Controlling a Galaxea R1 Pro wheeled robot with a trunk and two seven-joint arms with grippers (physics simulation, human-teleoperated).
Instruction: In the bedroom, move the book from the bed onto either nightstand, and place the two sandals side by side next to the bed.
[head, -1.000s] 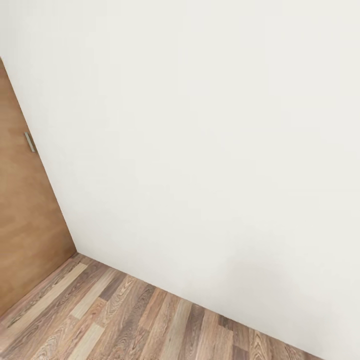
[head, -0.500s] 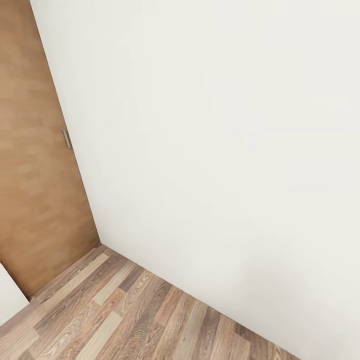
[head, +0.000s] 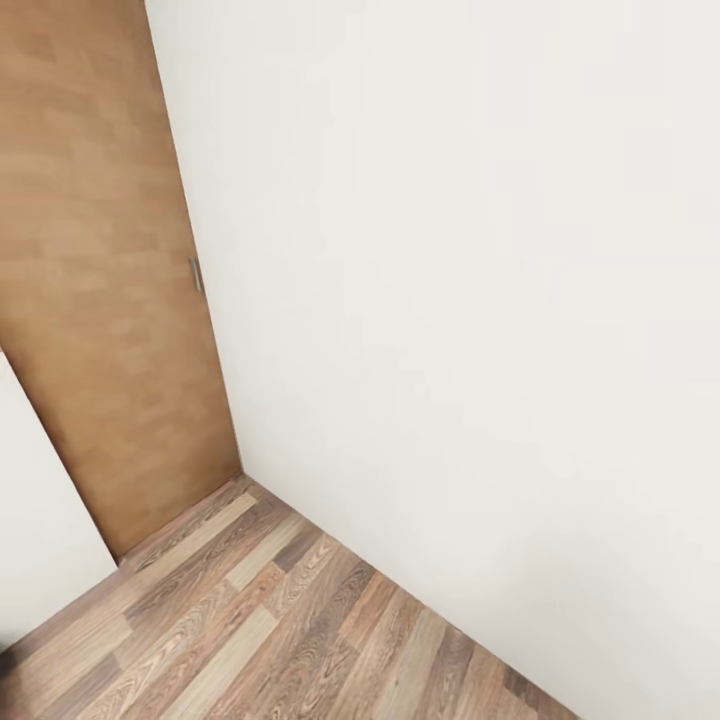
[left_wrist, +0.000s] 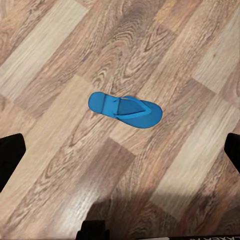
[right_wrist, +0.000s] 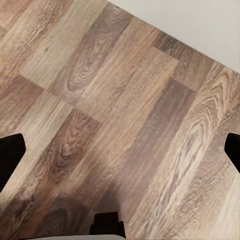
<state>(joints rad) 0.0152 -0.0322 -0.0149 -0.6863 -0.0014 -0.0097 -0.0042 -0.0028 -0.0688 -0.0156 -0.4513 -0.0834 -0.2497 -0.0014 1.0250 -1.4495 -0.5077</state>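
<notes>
From my head camera I see a white wall (head: 450, 300) that meets the wood floor (head: 280, 640), and a brown door (head: 100, 300) with a small metal handle (head: 195, 274) at its edge. I am facing a corner here. The bed, the book and the nightstands are somewhere else, so I have to turn and find them.

From my left wrist camera I see one blue sandal (left_wrist: 125, 110) lying flat on the floor planks, strap side up, with nothing touching it. The left gripper (left_wrist: 120, 160) hangs well above it. Its two dark fingers sit at the far edges of the picture, so it is spread wide and holds nothing.

From my right wrist camera I see more floor and a strip of white wall (right_wrist: 200, 25). The right gripper (right_wrist: 120, 155) is spread wide too, and it is empty.

What could go wrong? I think I could bump the wall or door because I am so close. I could also roll over the sandal, or lose track of it.
</notes>
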